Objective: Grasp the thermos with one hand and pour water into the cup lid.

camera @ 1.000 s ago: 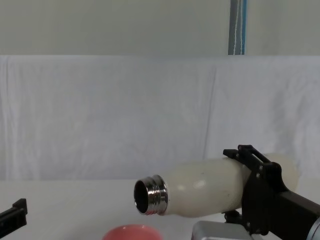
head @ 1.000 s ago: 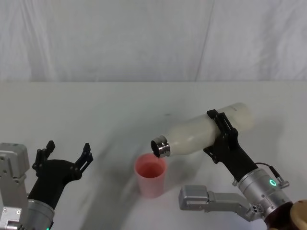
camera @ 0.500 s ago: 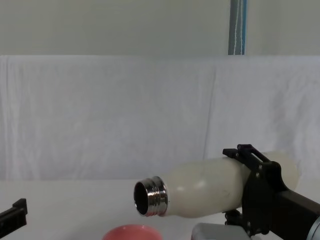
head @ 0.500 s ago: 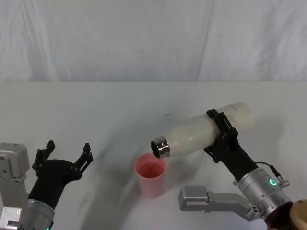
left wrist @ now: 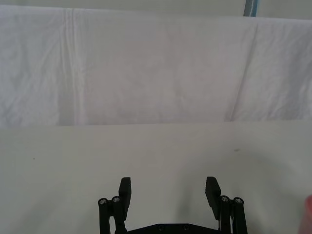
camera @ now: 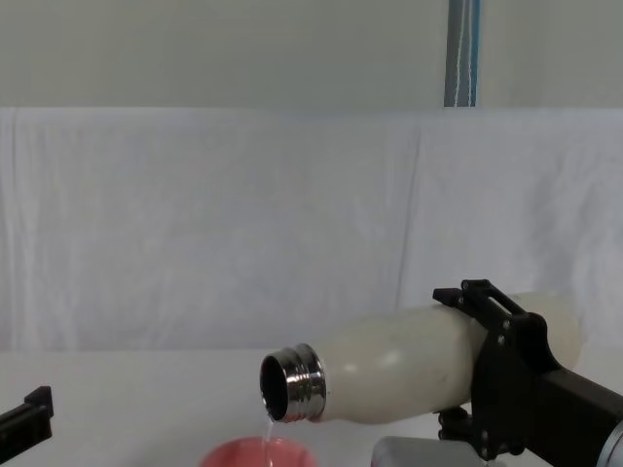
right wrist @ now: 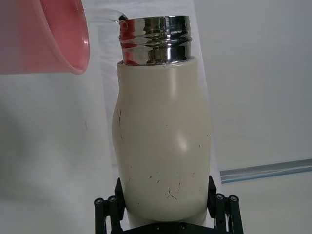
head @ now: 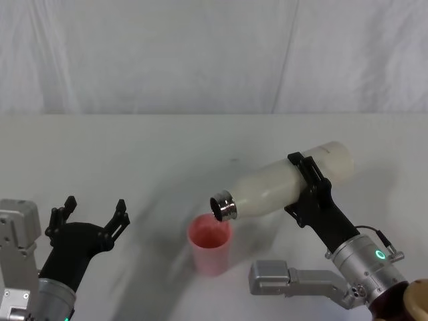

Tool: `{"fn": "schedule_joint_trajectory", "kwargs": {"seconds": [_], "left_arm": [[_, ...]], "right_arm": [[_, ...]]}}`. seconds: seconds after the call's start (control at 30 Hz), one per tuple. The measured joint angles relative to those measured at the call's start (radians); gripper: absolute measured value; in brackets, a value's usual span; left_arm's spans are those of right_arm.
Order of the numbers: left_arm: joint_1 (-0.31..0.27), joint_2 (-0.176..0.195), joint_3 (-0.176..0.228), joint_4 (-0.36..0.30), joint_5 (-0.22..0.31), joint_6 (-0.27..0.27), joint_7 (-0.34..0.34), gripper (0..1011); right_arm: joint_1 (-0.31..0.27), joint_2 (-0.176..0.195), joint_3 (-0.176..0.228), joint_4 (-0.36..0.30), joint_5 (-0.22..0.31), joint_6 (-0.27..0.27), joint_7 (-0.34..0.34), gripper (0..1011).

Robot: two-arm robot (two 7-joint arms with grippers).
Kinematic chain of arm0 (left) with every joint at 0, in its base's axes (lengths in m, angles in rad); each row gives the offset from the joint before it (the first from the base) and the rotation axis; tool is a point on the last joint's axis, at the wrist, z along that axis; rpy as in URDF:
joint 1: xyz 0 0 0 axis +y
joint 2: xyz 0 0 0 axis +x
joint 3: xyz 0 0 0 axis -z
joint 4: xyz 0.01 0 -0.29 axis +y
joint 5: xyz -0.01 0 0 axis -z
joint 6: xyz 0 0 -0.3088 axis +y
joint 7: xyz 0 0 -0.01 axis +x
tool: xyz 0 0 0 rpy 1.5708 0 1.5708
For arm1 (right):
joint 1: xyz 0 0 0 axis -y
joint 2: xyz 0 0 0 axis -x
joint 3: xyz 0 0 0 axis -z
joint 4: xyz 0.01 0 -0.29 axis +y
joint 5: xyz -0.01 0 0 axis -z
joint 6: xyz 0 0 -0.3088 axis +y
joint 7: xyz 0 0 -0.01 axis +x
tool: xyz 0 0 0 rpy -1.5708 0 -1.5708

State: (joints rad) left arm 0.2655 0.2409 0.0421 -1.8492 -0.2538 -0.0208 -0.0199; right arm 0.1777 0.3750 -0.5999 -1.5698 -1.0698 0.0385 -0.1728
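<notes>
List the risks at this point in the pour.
The thermos mouth sits over the cup lid, near its centre, but the thin stream could miss if the bottle shifts. The right gripper clamps only the bottle's base end; tilting further might let it slip. The left gripper waits open, not steadying the light cup.

1. A flat white table surface (head: 134, 154) spreads across the foreground in the head view, matte and lightly shadowed.
2. A white cloth backdrop (head: 200, 53) with soft vertical creases hangs behind the table's far edge and spans the full width.
3. Above the cloth, in the chest view, a plain pale grey-green wall (camera: 214, 49) runs across the top.
4. A narrow vertical blue strip (camera: 463, 53) stands on that wall, right of centre, its lower end meeting the top of the cloth.
</notes>
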Motion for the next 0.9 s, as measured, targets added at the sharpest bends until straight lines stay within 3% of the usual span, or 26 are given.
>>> {"fn": "schedule_joint_trajectory", "kwargs": {"seconds": [0.9], "left_arm": [[0.000, 0.000, 0.000, 0.000, 0.000, 0.000, 0.000, 1001]], "right_arm": [[0.003, 0.002, -0.003, 0.000, -0.006, 0.004, 0.000, 960]]}}
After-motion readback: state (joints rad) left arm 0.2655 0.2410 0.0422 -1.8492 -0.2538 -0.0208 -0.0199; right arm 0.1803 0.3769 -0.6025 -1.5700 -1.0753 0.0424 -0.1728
